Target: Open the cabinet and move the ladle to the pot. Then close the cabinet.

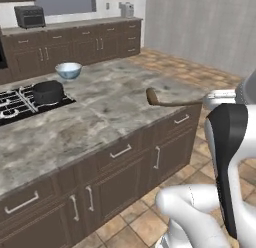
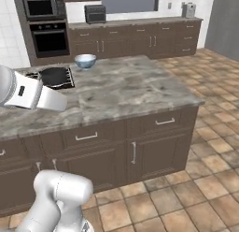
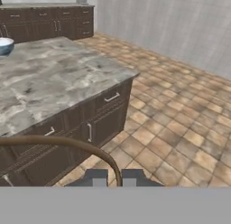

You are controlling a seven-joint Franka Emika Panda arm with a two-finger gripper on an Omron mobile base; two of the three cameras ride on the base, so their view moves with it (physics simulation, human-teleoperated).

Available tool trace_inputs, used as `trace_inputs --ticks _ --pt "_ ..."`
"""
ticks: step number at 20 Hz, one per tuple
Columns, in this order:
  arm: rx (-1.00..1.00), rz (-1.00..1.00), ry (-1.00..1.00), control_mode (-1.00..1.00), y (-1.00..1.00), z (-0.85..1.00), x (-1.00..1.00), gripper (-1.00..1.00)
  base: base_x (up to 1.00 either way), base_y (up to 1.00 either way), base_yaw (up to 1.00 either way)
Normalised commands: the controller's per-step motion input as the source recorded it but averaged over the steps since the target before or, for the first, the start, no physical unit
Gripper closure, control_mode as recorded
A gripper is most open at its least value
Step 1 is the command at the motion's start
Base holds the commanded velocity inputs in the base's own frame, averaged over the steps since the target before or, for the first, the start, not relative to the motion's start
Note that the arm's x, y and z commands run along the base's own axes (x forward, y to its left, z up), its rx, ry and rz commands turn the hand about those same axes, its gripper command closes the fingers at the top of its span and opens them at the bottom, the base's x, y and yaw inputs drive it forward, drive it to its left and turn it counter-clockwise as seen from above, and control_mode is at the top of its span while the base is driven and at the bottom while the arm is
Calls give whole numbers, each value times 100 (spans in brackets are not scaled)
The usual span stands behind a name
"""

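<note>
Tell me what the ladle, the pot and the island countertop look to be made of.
Ladle: probably wood, matte even brown, held in the pincer.
Pot: dark matte metal, possibly cast iron; near-black, no shine.
Countertop: polished stone such as marble or granite, judging by its mottled grey-brown veining.

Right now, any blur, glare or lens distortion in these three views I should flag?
Left base view: soft, low-res render, even flat light, no glare; the ladle reads clearly above the island counter. Right base view: same softness, the pot casts hardly any shadow. Hand view: the ladle handle bows into an arc, its own shape, not lens distortion; the gripper looks shut on it.
</note>
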Motion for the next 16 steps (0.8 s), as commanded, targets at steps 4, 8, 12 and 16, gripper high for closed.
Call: trace_inputs --ticks 4,8,12,16 --pt "0 0 0 100 0 0 0 100 45 -100 4" --pt "0 0 0 100 0 0 0 100 46 -100 6" --pt "0 0 0 100 0 0 0 100 47 -100 8" --pt "0 0 0 100 0 0 0 100 53 -100 9"
